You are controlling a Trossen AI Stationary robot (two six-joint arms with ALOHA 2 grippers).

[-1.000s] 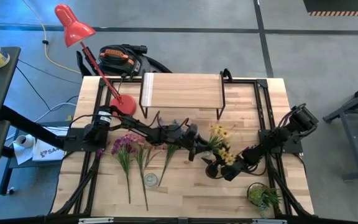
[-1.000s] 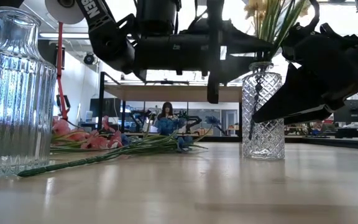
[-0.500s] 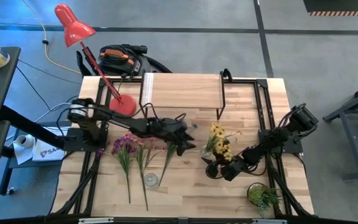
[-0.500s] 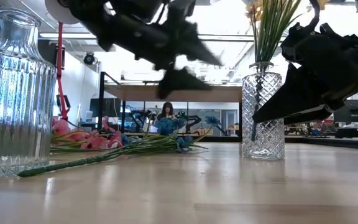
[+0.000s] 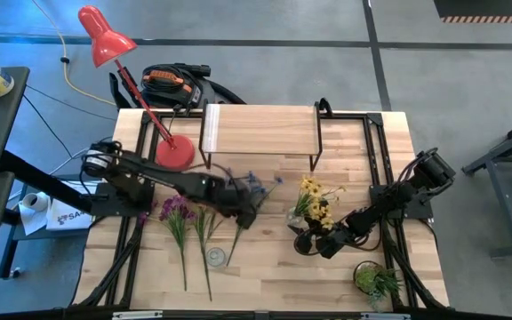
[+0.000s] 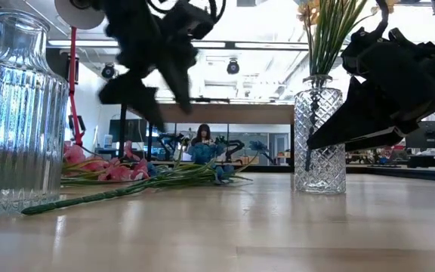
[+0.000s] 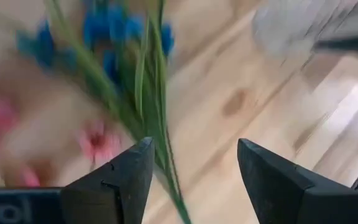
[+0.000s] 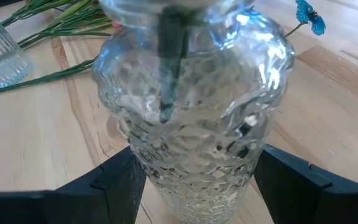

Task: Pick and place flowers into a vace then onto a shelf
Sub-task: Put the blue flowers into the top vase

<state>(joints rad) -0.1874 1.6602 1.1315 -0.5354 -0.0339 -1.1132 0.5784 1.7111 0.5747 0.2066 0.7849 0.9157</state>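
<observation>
Wood tabletop bears shelf, red lamp.

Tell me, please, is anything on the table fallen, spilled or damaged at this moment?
Nothing stands out. The purple flower, pink flower and blue flower lie flat on the table. The patterned vase stands upright with the yellow flower inside, between the right gripper fingers. The ribbed vase stands upright too.
</observation>
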